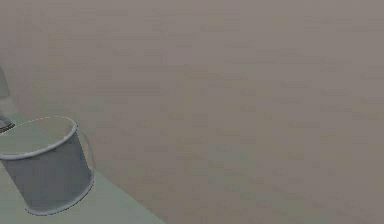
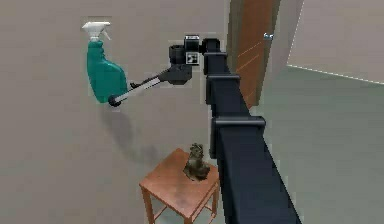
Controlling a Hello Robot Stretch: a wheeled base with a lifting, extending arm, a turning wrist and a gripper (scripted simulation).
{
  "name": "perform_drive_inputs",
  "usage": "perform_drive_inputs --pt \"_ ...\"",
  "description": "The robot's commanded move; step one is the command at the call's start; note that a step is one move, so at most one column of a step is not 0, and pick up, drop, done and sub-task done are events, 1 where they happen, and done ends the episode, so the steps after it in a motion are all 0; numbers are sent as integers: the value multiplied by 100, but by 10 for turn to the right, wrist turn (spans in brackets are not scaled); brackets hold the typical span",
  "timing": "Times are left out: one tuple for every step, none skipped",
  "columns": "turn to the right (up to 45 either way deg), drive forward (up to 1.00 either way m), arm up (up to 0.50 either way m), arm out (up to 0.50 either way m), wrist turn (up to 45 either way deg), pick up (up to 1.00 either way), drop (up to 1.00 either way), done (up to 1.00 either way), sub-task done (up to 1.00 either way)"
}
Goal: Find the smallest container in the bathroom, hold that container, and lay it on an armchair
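A teal spray bottle with a white trigger head hangs upright in front of the beige wall, clear of every surface. My gripper holds the bottle: its thin fingers reach down and left from the dark body to the bottle's lower side. The dark arm bar rises from the bottom edge of the arm side view to the two white marker squares. In the forward view's lower left, a grey round container stands on a pale green surface.
A small wooden side table stands below the arm by the wall, with a small dark figure or plant on it. A brown door lies beyond the arm, with open grey floor to its right. A plain wall faces the forward view.
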Motion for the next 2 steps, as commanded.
perform_drive_inputs --pt "0 0 0 0 -450 0 0 0 0" --pt "0 0 0 0 -180 0 0 0 0"
